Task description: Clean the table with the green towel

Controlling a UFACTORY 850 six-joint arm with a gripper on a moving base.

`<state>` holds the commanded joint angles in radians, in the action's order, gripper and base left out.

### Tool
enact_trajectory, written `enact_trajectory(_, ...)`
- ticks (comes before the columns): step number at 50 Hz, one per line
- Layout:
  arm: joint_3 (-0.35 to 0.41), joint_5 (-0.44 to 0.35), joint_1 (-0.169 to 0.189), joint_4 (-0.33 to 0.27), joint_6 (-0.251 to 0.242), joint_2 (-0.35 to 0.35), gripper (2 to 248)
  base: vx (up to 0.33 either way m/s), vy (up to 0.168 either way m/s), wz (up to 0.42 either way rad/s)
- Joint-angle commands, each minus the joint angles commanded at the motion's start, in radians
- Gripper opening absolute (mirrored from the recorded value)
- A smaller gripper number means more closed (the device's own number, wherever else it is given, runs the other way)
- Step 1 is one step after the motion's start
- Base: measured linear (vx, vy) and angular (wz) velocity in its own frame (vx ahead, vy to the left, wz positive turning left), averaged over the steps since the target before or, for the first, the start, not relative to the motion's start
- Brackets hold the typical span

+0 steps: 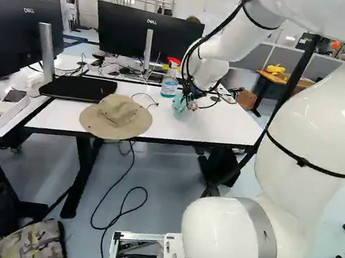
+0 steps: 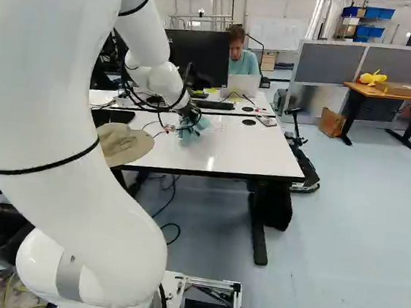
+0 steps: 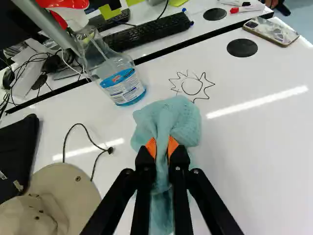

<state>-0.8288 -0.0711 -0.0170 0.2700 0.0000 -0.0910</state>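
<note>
The table (image 1: 225, 127) holds 1 hat (image 1: 115, 118) left of 1 bottle (image 1: 169, 88).

"DELL" stands in pale letters on two black monitors in the left base view: the nearer monitor (image 1: 6, 46), at ten o'clock from the view's middle, and the farther monitor (image 1: 118, 38), at eleven. At twelve there, the spray bottle (image 3: 100, 54) bears a blue-and-white label (image 3: 123, 87), its lines too small to read. In the wrist view, at eight o'clock from that bottle, a small pale tag (image 3: 3, 175) on a flat black item (image 3: 18, 152) is unreadable.
</note>
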Motion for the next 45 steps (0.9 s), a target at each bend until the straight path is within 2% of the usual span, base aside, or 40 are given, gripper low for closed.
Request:
enact_trajectory(19, -0.032, 0.0, 0.061, -0.129, 0.0, -0.03, 46, 0.0, 0.0, 0.0)
enact_trajectory(31, -0.084, 0.0, 0.078, -0.2, 0.0, -0.077, 46, 0.0, 0.0, 0.0)
enact_trajectory(45, -0.158, 0.0, 0.077, -0.2, 0.0, -0.143, 46, 0.0, 0.0, 0.0)
